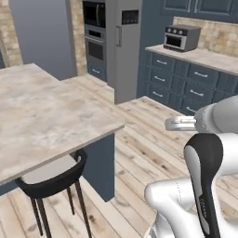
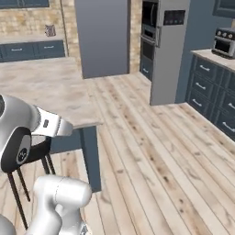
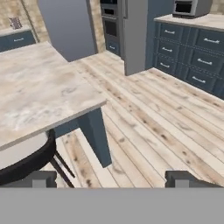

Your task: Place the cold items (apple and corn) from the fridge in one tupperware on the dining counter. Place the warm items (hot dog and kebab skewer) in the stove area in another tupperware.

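The table (image 3: 39, 96) is sitting at the left, with a stool (image 3: 24, 159) tucked under its near edge. The fingers (image 3: 111, 179) are standing wide apart and holding nothing, pointing out over the wooden floor (image 3: 153, 122). The fridge (image 3: 133, 35) is standing far ahead, toward the right (its door is shut). The apple and corn must be hiding inside it. No tupperware is showing on the table.

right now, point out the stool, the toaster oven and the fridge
stool (image 1: 51, 179), left base view, on its seat
toaster oven (image 1: 181, 37), left base view, on its front door
fridge (image 2: 167, 55), right base view, on its grey side
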